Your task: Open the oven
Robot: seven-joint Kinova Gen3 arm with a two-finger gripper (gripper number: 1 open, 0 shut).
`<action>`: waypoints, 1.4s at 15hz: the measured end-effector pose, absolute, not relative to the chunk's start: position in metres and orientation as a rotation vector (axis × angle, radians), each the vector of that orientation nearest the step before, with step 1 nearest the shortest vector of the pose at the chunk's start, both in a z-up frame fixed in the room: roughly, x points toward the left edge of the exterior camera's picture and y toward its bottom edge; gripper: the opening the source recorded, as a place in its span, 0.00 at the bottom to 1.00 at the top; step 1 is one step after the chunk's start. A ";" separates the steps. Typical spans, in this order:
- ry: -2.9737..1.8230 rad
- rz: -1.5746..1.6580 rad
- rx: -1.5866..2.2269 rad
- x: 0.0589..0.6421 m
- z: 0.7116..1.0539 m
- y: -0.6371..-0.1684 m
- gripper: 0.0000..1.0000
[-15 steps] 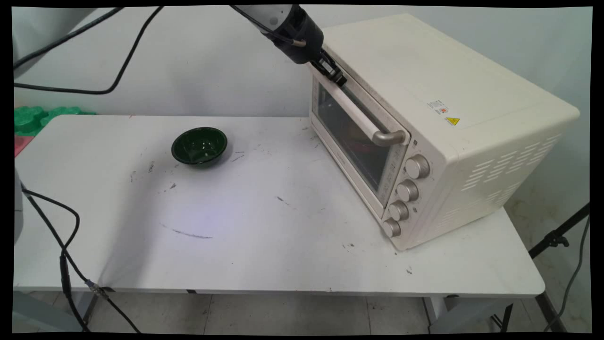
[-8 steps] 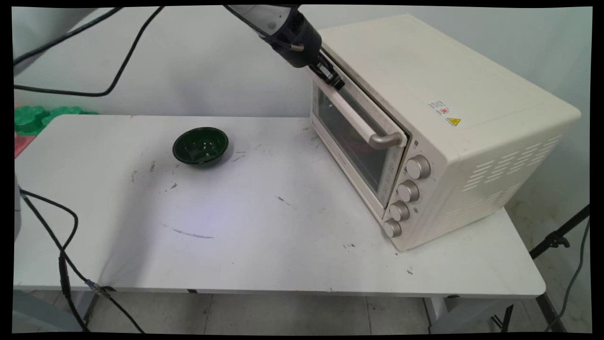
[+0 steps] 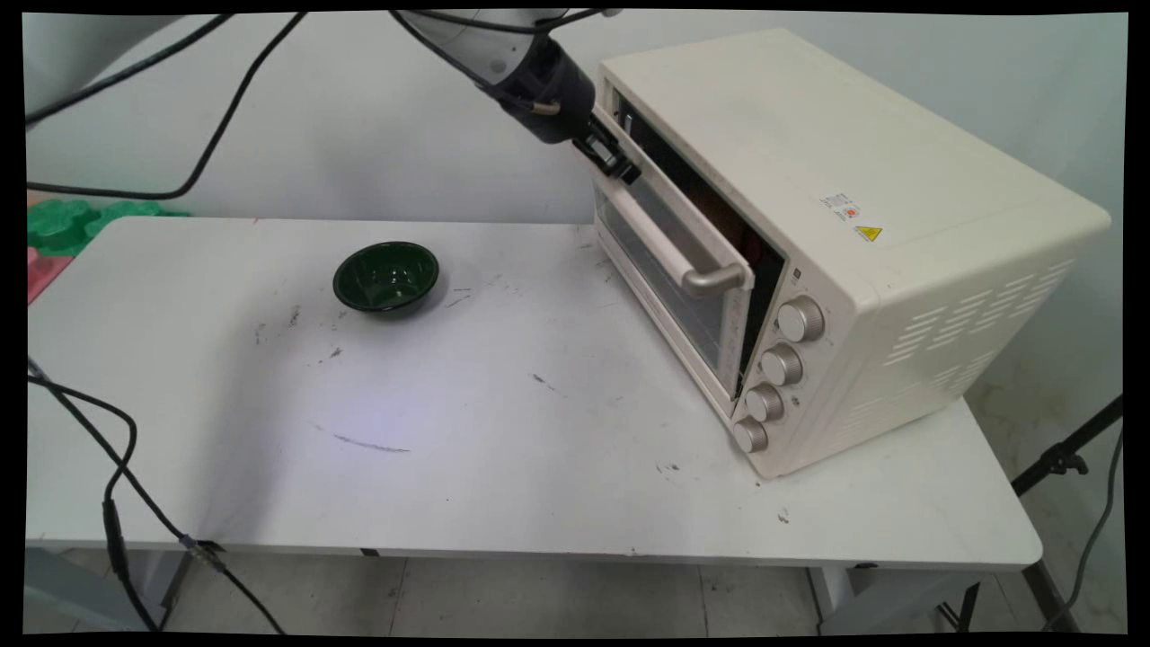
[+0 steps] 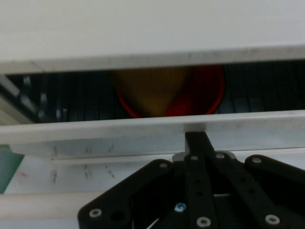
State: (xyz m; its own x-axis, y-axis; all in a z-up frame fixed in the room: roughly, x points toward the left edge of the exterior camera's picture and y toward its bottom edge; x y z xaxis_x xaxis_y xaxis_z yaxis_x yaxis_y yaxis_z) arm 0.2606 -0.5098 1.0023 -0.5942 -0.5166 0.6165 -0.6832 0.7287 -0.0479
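Observation:
My gripper (image 3: 620,166) is at the top edge of the door (image 3: 669,270) of a cream toaster oven (image 3: 809,162), near the door's far end. The door stands ajar, leaning out at the top, with a dark gap behind it. In the hand view the gripper (image 4: 195,140) is shut, its tips together and hooked behind the door's handle. Through the gap I see a red dish (image 4: 209,95) with something yellow (image 4: 152,90) in it inside the oven. A dark green bowl (image 3: 386,277) sits on the table to the left, apart from the arm.
The door's long handle (image 3: 669,247) juts toward the table's middle. Several knobs (image 3: 780,364) line the oven's front right. Green shapes (image 3: 63,225) lie beyond the table's left end. Black cables (image 3: 108,467) hang at the left; a stand (image 3: 1065,454) is at the right.
The gripper has moved left and slightly down, drawing the top of the oven door outward. The door went from almost closed to clearly ajar.

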 end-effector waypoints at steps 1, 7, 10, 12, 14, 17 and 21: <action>-2.347 0.376 0.905 0.263 1.000 -0.508 0.00; -2.341 0.383 0.897 0.279 0.986 -0.496 0.00; -2.332 0.389 0.891 0.290 0.979 -0.489 0.00; -2.328 0.393 0.885 0.296 0.975 -0.484 0.00; -2.321 0.396 0.879 0.302 0.972 -0.479 0.00; -2.309 0.396 0.874 0.311 0.968 -0.472 0.00; -2.285 0.394 0.874 0.324 0.960 -0.463 0.00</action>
State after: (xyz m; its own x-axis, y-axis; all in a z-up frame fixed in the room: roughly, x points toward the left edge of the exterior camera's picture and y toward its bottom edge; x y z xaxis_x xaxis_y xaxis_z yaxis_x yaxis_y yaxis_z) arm 0.3244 -0.4626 0.9605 -0.5657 -0.4835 0.6681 -0.6794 0.7324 -0.0453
